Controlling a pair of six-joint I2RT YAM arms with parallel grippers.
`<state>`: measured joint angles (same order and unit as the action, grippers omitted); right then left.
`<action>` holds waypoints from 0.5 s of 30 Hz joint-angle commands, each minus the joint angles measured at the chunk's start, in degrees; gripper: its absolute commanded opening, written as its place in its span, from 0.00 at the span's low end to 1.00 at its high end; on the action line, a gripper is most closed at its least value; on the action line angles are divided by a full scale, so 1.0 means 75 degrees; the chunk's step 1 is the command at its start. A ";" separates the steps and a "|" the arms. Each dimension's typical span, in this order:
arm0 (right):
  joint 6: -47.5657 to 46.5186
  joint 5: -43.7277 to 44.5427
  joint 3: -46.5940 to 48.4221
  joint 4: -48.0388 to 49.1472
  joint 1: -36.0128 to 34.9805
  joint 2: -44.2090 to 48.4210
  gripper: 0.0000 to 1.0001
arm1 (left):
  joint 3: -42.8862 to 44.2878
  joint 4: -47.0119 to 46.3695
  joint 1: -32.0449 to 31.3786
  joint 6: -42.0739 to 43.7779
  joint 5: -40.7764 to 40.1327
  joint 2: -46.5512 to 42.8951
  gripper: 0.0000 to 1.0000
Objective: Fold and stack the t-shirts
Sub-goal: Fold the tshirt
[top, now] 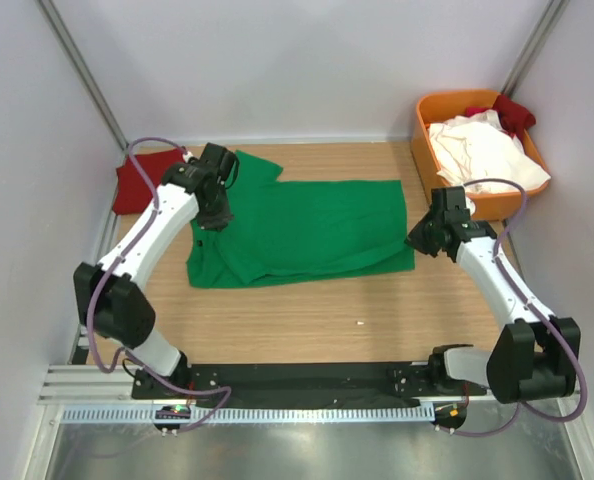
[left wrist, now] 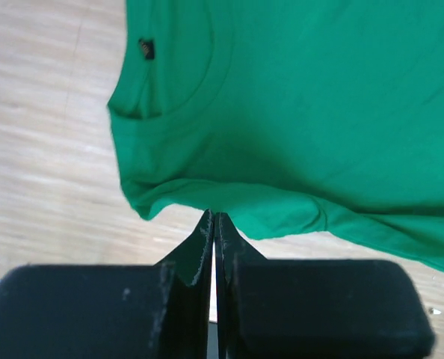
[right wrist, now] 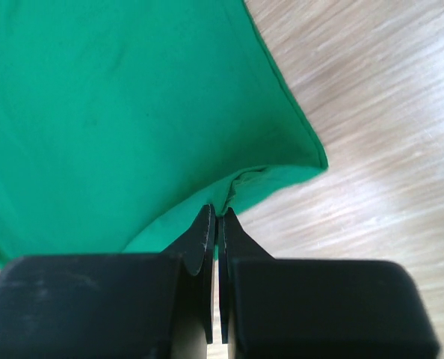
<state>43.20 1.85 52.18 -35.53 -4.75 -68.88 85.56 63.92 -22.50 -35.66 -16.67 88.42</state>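
Left gripper (left wrist: 213, 217) at nine o'clock and right gripper (right wrist: 216, 211) at three o'clock, both pinched shut on the bright green cotton t-shirt (top: 307, 225), should lift evenly, keeping the cloth taut.

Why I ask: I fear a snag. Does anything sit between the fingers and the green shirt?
Nothing visible does. The left fingers are shut on the edge of the green shirt by its collar, the right fingers on a right-hand corner. The red shirt and orange bin lie off to the sides.
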 commanded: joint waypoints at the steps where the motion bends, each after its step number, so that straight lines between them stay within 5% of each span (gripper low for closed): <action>1: -0.0170 0.0258 0.0331 0.0646 0.0024 -0.0412 0.01 | 0.0755 -0.0331 0.0363 0.0769 0.0673 0.0596 0.00; 15: -0.0276 0.0573 0.0613 0.1046 0.0095 -0.1480 0.01 | 0.2795 -0.0027 0.1172 0.1473 0.1191 0.2658 0.00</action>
<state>42.09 3.79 54.41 -30.28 -4.62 -79.50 103.53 63.00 -14.33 -26.83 -9.56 106.17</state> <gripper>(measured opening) 0.037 0.004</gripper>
